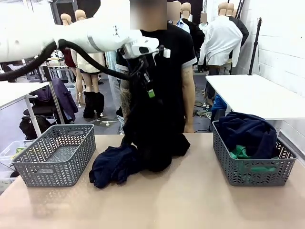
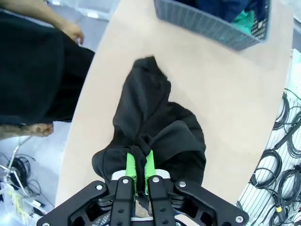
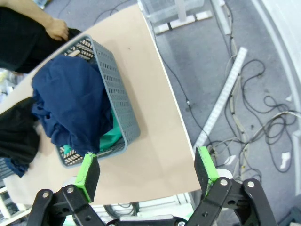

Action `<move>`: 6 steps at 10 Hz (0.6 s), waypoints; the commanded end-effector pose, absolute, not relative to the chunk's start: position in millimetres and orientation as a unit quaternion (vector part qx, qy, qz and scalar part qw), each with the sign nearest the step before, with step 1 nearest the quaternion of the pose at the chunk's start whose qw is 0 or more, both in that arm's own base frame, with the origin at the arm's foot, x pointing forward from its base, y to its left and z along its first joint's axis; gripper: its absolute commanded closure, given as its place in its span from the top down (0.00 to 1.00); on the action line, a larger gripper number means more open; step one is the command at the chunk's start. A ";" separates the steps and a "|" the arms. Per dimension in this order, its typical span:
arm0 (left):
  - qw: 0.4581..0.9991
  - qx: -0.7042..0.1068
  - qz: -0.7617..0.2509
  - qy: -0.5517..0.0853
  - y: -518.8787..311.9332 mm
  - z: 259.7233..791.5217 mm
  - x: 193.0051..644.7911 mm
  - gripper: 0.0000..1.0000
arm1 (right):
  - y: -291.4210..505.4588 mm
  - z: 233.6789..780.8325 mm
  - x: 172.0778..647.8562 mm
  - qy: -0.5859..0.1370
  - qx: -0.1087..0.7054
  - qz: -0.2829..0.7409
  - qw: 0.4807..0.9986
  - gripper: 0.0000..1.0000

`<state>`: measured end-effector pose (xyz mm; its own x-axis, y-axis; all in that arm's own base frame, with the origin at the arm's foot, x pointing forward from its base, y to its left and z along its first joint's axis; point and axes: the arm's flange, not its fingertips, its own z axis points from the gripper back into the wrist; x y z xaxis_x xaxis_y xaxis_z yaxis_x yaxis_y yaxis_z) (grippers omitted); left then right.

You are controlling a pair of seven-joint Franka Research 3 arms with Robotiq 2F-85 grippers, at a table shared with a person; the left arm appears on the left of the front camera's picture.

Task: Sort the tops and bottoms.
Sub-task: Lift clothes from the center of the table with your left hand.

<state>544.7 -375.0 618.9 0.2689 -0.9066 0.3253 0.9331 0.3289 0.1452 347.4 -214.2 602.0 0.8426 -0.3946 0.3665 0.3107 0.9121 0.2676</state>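
L basket [image 1: 55, 155] on tabletop [image 1: 190, 200] left | pile [image 1: 114, 166] centre, garment [image 1: 155, 138] hanging over it from L gripper [image 2: 139, 156] | R basket [image 1: 252, 175] right, bottoms [image 1: 239, 153] inside

White left arm [image 1: 71, 36] with a thick black cable [image 1: 28, 64]; black jaws carry 2 green pads [image 2: 130, 168].

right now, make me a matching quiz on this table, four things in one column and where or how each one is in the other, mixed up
Things
1. black cloth garment
2. bright green cloth trousers
3. crumpled dark navy garment
4. right hand

Places or states
a. open, holding nothing
b. lying loose on the beige tabletop
c. pinched in the shut left hand
d. in the right grey plastic basket, under dark blue cloth

Pairs: 1-c, 2-d, 3-b, 4-a
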 end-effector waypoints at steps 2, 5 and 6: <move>0.787 -0.037 -0.575 -0.222 -364.4 704.0 479.9 0.00 | -215.5 602.4 346.7 -0.206 0.091 -0.179 0.958 1.00; 0.776 -0.055 -0.544 -0.315 -361.2 807.9 404.7 0.00 | -215.5 602.4 346.7 -0.206 0.091 -0.179 0.958 1.00; 0.773 -0.062 -0.543 -0.320 -359.0 827.2 383.1 0.00 | -215.5 602.4 346.7 -0.206 0.091 -0.179 0.958 1.00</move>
<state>389.1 -358.7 820.3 0.1931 -0.8188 0.5406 0.8811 0.3872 0.2717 347.3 -214.3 602.4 0.8425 -0.3945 0.3669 0.3106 0.9121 0.2676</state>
